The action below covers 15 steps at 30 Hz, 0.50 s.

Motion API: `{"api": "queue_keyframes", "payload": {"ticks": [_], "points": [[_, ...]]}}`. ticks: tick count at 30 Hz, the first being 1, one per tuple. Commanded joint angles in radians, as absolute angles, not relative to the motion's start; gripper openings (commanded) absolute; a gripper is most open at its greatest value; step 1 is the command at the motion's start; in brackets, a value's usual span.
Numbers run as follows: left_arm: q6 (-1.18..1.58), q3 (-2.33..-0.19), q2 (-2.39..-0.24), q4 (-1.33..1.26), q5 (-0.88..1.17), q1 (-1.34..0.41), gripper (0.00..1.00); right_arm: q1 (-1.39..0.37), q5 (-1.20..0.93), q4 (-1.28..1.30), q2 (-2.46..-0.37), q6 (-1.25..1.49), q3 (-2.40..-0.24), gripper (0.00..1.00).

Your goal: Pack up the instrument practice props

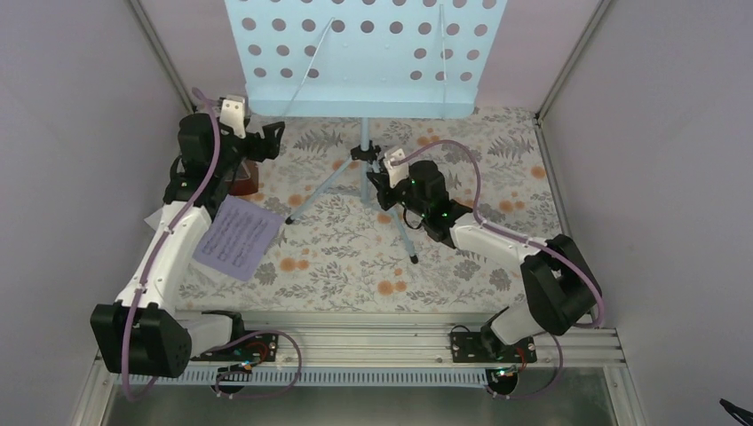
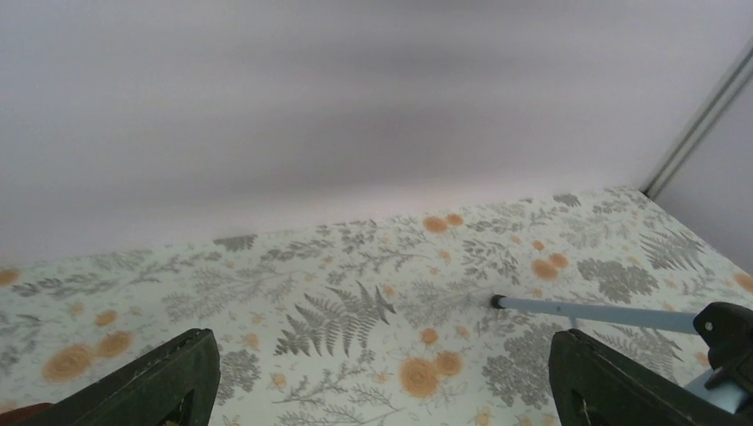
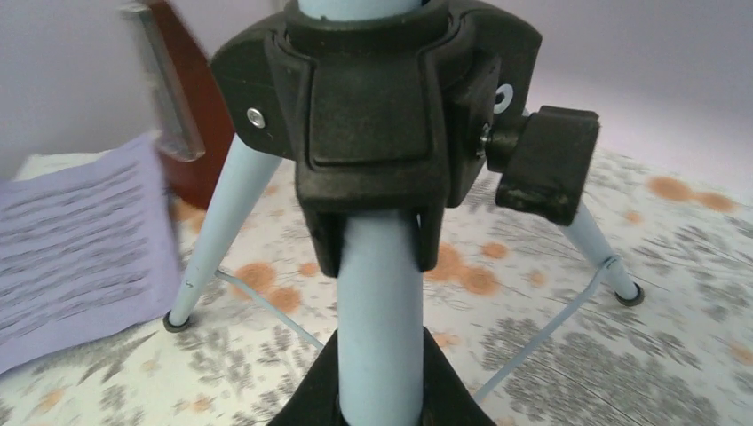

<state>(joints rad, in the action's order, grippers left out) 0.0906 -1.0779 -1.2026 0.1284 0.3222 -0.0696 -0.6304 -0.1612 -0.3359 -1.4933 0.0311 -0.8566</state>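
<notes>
The lilac sheet-music page (image 1: pixel 235 238) lay on the worktop (image 1: pixel 355 266) at eight o'clock, the metronome (image 1: pixel 245 179) just beyond. At centre the right tool (image 3: pixel 377 395) gripped a leg of the music stand (image 1: pixel 355 62) below its collar (image 3: pixel 373 98); at ten o'clock the left tool (image 2: pixel 382 377) gaped wide, empty.

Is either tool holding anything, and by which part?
The right tool grips the music stand by the pale-blue tube just below its black tripod collar. The left tool holds nothing.

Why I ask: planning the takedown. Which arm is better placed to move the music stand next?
Right. The right pincer is shut around a leg of the music stand, under its black hub; the left pincer hangs open over the tablecloth.
</notes>
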Motion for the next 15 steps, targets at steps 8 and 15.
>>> {"api": "queue_keyframes", "payload": {"ticks": [8, 15], "points": [[0.035, -1.056, -1.111, 0.119, 0.206, -0.071, 0.94, -0.629, 0.441, -0.253, -1.456, 0.452, -0.873, 0.04], [0.029, -1.040, -1.083, 0.122, 0.172, -0.071, 0.94, -0.657, 0.618, -0.167, -1.501, 0.619, -0.925, 0.04]]}}
